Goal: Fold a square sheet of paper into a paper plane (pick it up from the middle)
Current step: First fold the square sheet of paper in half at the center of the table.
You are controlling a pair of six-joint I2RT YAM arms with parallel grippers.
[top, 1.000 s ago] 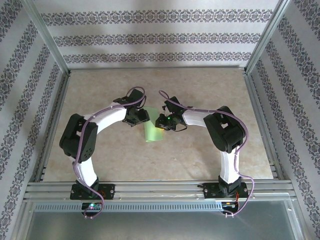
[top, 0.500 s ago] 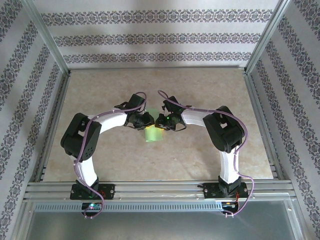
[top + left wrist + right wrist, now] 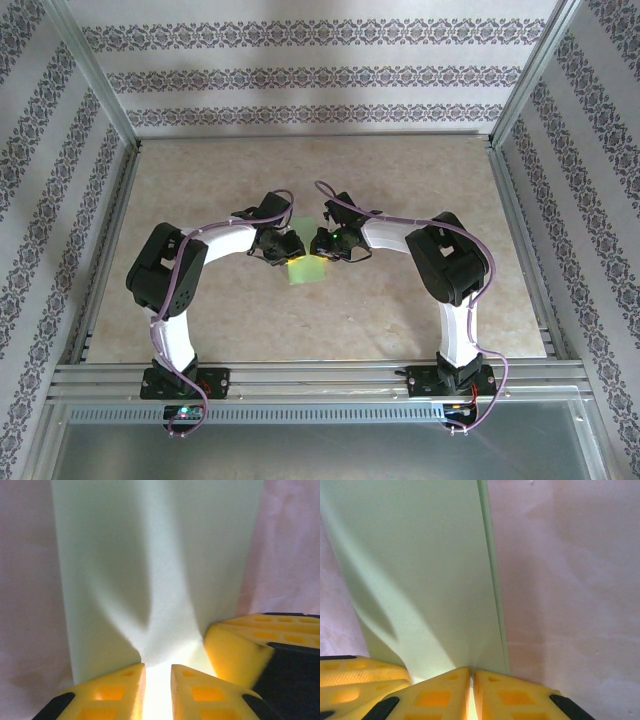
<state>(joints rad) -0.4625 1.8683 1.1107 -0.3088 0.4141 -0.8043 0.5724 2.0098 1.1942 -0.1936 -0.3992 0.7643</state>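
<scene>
Looking down from above, I see the two arms curl inward from their bases until the left hand (image 3: 287, 250) and the right hand (image 3: 322, 246) come nose to nose near the middle of the beige tabletop (image 3: 420, 180). The light green sheet of paper (image 3: 305, 271) sits right under that meeting point. It shows as a narrow strip, with its near end poking out below both hands.

From the left wrist, the left hand (image 3: 157, 672) has its two yellow fingers (image 3: 115, 695) drawn close together. A thin, brightly lit sliver of the sheet (image 3: 150, 570) is caught in the slit between them, so this hand is clamped on the paper. The sheet stretches away from the grip and buckles into a soft ridge, with a shadowed hollow beside it. A yellow finger of the other hand (image 3: 240, 645) comes in from the right, touching the paper partway along its length.

From the right wrist, the right hand (image 3: 471, 672) has its fingers (image 3: 510, 697) nearly touching, pinched on the sheet (image 3: 420, 570) partway along its length. A doubled edge runs down the paper's right side, showing one layer lying over another. The tabletop (image 3: 570, 580) lies bare to the right of it. At the lower left, a yellow finger of the left hand (image 3: 360, 675) rests against the paper just beside the grip.
</scene>
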